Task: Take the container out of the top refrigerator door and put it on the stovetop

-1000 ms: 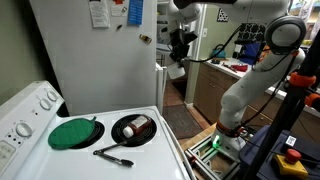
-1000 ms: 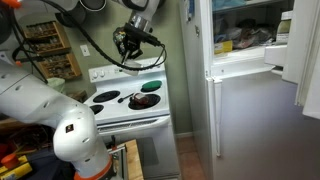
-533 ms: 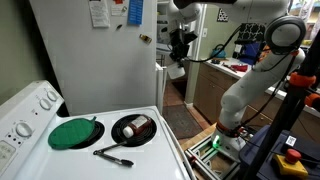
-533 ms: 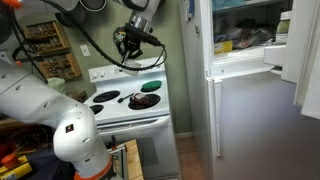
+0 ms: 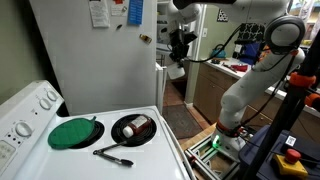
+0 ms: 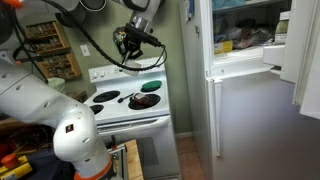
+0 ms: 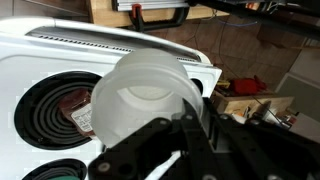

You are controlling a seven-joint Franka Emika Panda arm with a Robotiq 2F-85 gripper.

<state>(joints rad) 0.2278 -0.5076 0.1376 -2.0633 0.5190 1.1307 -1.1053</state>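
My gripper (image 7: 195,120) is shut on the container (image 7: 150,95), a translucent whitish tub, pinching its wall. In the wrist view the tub hangs over the white stovetop (image 7: 60,55), above a black coil burner (image 7: 45,110). In both exterior views the gripper (image 5: 180,45) (image 6: 130,42) is high in the air, above and beyond the stovetop (image 5: 150,150) (image 6: 105,110), with the tub (image 5: 176,70) whitish under the fingers. The top refrigerator door (image 6: 305,50) stands open at the far right, apart from the gripper.
A round green disc (image 5: 75,132) and a brown bottle lie on two burners. A black-handled utensil (image 5: 113,155) lies between the stove's burners. The white refrigerator (image 5: 95,50) stands beside the stove. The knob panel (image 5: 25,110) is behind it.
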